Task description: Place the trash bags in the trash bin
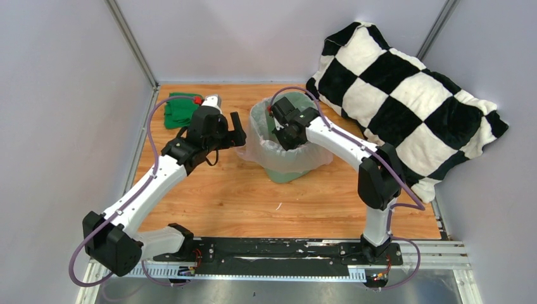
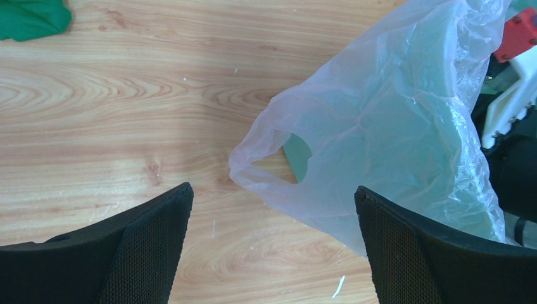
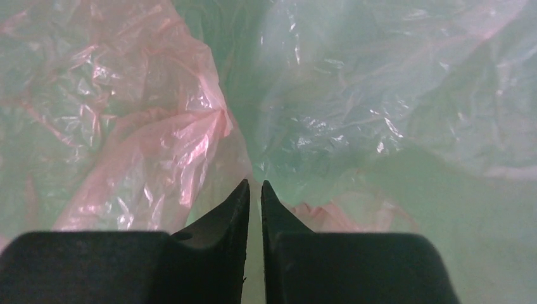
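The mint-green trash bin [image 1: 286, 173] stands at the middle back of the wooden table. The pale-pink translucent trash bag [image 1: 255, 147] is draped over its rim, hanging down the outside and lining the inside. My left gripper [image 1: 238, 132] is open and empty just left of the bin. In the left wrist view the bag [image 2: 392, 126] hangs ahead of the open gripper [image 2: 272, 206], and the bin wall [image 2: 297, 157] shows through the handle hole. My right gripper [image 1: 283, 134] reaches down into the bin. In the right wrist view it [image 3: 255, 187] is shut, with crumpled bag [image 3: 145, 145] around it.
A large black-and-white checkered cushion [image 1: 405, 101] leans at the back right, close to the bin. A small dark green folded cloth [image 1: 180, 109] lies at the back left, also in the left wrist view [image 2: 31, 19]. Grey walls enclose the table on three sides.
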You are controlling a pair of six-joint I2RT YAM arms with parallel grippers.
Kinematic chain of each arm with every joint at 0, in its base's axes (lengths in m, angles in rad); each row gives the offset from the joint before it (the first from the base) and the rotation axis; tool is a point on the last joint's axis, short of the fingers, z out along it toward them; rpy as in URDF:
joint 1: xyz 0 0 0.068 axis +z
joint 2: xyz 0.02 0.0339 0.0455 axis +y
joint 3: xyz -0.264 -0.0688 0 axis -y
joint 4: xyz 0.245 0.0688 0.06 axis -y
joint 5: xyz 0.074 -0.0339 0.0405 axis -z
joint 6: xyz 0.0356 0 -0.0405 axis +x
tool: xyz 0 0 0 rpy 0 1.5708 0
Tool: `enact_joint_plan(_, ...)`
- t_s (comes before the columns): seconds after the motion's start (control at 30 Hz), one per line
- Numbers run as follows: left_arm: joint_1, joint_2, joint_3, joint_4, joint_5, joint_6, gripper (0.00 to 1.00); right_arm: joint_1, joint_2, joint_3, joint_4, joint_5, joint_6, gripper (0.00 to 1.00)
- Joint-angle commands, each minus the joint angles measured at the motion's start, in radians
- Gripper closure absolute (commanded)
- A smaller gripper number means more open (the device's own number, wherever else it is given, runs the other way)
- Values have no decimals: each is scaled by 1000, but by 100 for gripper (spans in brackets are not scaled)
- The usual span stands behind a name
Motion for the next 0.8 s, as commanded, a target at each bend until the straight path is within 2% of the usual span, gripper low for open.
enact_joint_plan(0.0,7,11,-16,18,17,4,0,-11,34,-26,12,-22,18,87)
enact_joint_plan(0.37,6,22,-34,28,26,0,0,-24,100,-79,56,-29,29,86)
enact_joint_plan(0.5,7,23,-34,29,30,0,0,-28,124,-92,69,-29,33,81)
enact_joint_plan(0.77,7,26,-38,31,33,0,0,-29,162,-115,90,-29,40,65)
